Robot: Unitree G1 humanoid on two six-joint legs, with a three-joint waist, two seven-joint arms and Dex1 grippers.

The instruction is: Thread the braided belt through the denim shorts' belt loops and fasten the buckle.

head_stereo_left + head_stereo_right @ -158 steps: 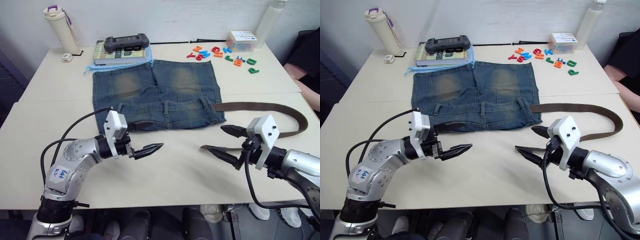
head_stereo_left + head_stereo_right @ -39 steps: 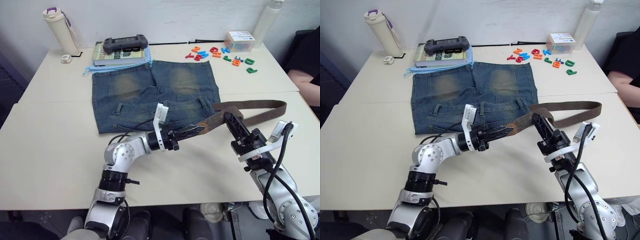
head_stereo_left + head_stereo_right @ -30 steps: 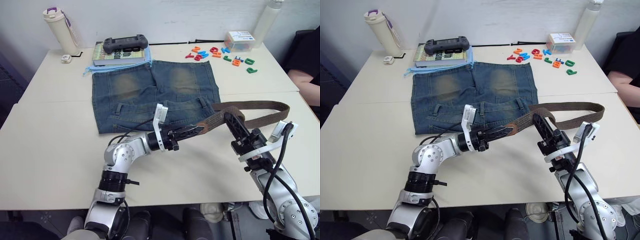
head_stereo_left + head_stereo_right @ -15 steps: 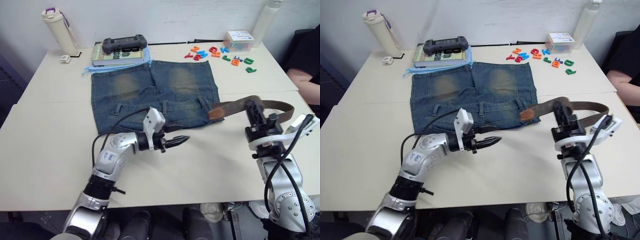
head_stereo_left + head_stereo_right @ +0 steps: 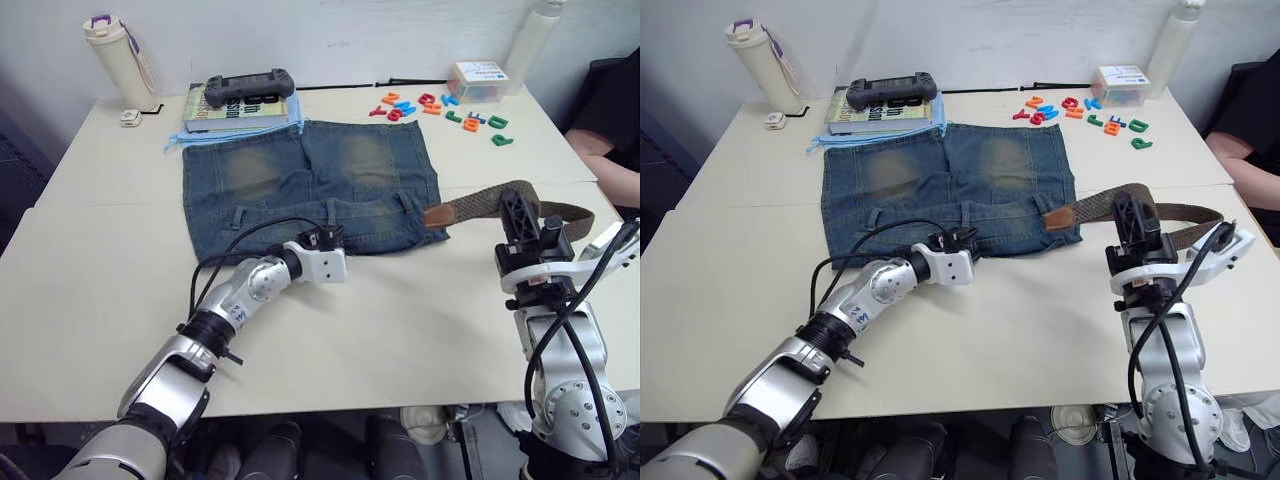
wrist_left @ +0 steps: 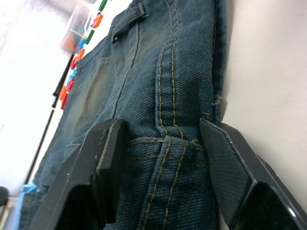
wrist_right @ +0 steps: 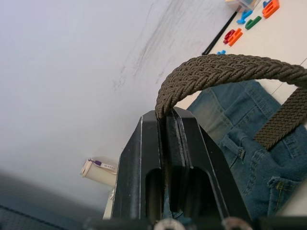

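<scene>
The denim shorts (image 5: 310,180) lie flat mid-table, waistband toward me. My left gripper (image 5: 325,238) rests on the middle of that waistband; in the left wrist view its fingers (image 6: 108,158) stand apart on either side of a belt loop (image 6: 165,148), tips against the denim. To the right, my right gripper (image 5: 513,205) points level toward the back and is shut on the braided belt (image 7: 225,67), which arches over it. The belt's tan tip (image 5: 437,213) lies at the shorts' right corner. The strap's other end loops round on the right (image 5: 572,212) and back to the shorts. The buckle is out of view.
A book with a game controller (image 5: 245,90) on it sits behind the shorts, and a cream bottle (image 5: 118,60) stands at the back left. Coloured letters (image 5: 450,108) and a plastic box (image 5: 478,80) lie at the back right. A person's arm (image 5: 620,170) shows at the right edge.
My left gripper let go of the belt's tip and swung back onto the shorts' waistband. My right gripper carried the belt rightward and turned toward the back, so the tip now rests at the shorts' corner.
</scene>
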